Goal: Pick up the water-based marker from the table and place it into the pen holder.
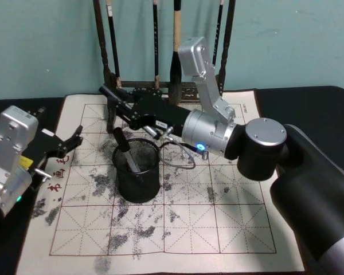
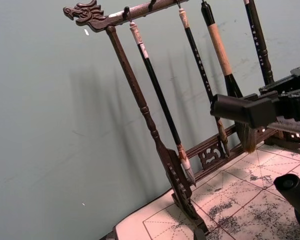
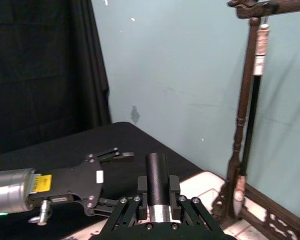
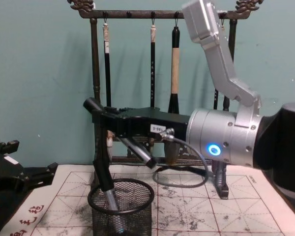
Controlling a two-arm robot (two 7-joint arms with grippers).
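Note:
My right gripper (image 1: 112, 98) reaches across above the back of the mat, shut on a thick black water-based marker (image 3: 157, 167) whose end sticks out past the fingers (image 4: 91, 104). It hovers above and just behind the pen holder (image 1: 140, 184), a black wire-mesh cup on the ink-stained mat (image 1: 189, 217). A second black marker with a grey lower part (image 4: 104, 177) leans inside the holder (image 4: 125, 216). My left gripper (image 1: 75, 143) stands open at the mat's left edge, with nothing between its fingers.
The tall dark wooden brush rack (image 4: 152, 14) with several hanging brushes stands at the back of the mat, right behind my right gripper. A grey cable (image 1: 180, 160) loops under the right wrist beside the holder. The dark tabletop (image 1: 309, 103) surrounds the mat.

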